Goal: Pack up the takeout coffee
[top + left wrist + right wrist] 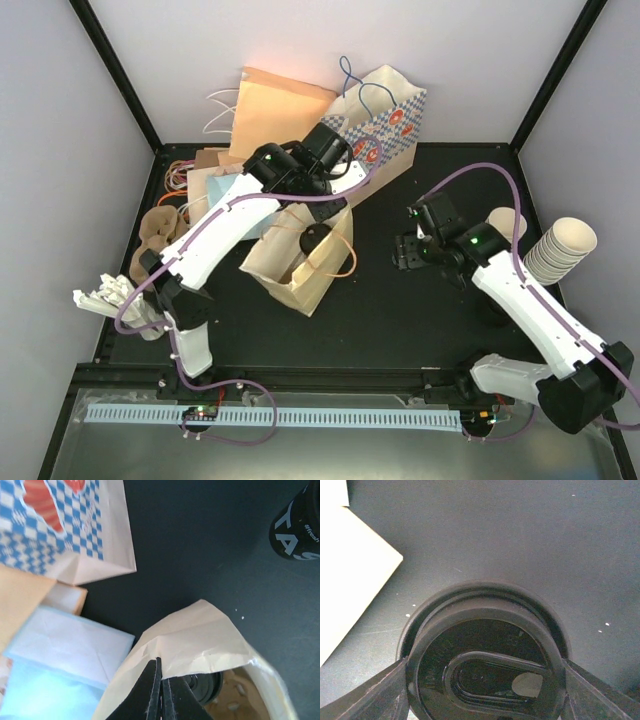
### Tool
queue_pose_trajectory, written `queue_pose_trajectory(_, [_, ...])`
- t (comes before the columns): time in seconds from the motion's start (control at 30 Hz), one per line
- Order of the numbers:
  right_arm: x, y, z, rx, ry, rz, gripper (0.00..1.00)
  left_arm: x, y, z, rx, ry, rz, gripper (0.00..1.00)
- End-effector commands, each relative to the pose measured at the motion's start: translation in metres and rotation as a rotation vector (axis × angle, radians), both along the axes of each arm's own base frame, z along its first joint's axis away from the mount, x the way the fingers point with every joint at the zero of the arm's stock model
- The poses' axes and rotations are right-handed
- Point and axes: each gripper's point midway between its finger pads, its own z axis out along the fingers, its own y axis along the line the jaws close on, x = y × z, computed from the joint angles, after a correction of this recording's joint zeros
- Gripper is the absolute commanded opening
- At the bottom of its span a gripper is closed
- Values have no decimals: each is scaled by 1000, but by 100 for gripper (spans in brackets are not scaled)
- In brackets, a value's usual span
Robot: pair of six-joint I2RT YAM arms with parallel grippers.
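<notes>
left gripper is clamped tight, its fingers pinching the rim of the tan paper bag at the middle of the black table and holding the mouth agape. down in that mouth sits the takeout coffee; only its round black plastic lid shows, the cup beneath is hidden by the bag wall. over to the right, the right gripper has its jaws spread wide either side of another round black lid, which tops a black cup with white lettering. the fingers sit right at that lid's edges, but i cannot tell whether they squeeze it. the blue-checked paper bag stands behind. the stacked cream paper cups lie far right.
</notes>
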Motion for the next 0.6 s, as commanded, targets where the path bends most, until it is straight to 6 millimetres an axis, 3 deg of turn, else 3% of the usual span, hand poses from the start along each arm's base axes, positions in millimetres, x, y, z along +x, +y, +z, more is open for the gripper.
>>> queue_pose_trajectory(0.0, [11, 23, -4, 80, 16, 48, 75, -8, 16, -23, 35, 126, 201, 2])
queue_pose_trajectory(0.3, [27, 80, -17, 304, 77, 136, 72, -2, 10, -30, -36, 225, 368, 2])
queue_pose_trajectory(0.57, [27, 115, -44, 405, 153, 170, 72, 7, 26, -31, -53, 255, 502, 2])
